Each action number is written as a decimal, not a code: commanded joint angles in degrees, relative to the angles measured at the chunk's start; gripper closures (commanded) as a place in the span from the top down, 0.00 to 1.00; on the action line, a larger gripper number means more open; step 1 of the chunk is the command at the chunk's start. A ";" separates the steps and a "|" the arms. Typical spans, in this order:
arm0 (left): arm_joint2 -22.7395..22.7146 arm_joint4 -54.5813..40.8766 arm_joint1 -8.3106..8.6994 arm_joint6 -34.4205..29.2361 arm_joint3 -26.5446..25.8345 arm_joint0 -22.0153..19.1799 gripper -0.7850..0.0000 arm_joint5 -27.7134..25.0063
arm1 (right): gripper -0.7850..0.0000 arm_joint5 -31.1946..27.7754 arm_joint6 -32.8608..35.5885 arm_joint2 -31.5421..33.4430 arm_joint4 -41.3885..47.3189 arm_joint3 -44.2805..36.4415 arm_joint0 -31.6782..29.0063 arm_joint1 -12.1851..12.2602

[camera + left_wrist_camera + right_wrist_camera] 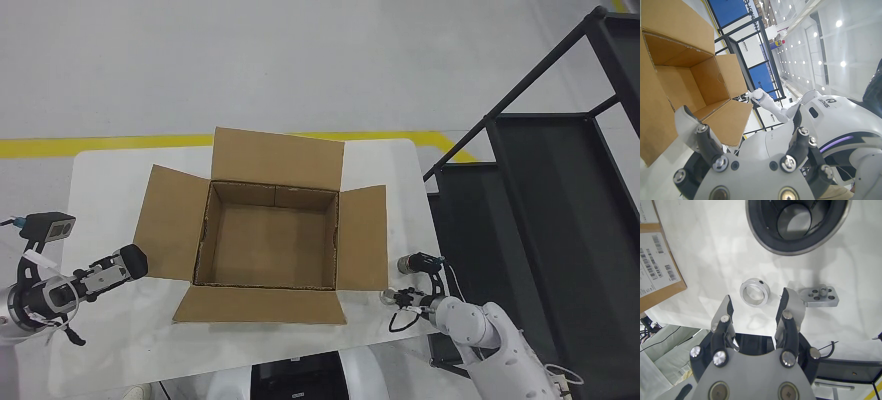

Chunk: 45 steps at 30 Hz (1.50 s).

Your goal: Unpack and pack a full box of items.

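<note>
Silver ring (754,292) lies just ahead of the right tool (756,295), spread wide and empty.

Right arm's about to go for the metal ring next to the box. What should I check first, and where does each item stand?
1. Right gripper open and empty: ok.
2. Ring lying flat, just ahead of the gap between the fingers: ok.
3. Finger clear of the holed plate beside the ring: cannot tell; they overlap in the wrist view.
4. Box flaps folded out, inside bare: ok.
5. Left gripper outside the box, open, holding nothing: ok.
</note>
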 commanded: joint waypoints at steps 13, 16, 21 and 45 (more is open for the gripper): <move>0.00 0.00 0.00 0.00 0.00 0.00 1.00 0.00 | 0.43 1.54 -0.59 -1.63 0.22 4.18 2.81 0.03; 0.00 0.00 0.00 0.00 0.00 0.00 1.00 0.00 | 0.42 1.63 -0.57 -1.98 0.00 4.76 3.22 0.07; 0.00 0.00 0.00 0.00 0.00 0.00 1.00 0.00 | 0.42 1.16 -0.49 -1.88 0.33 4.68 3.07 0.20; 0.00 0.00 0.00 0.00 0.00 0.00 1.00 0.00 | 0.00 1.35 -1.39 -1.19 -0.35 3.52 2.11 0.83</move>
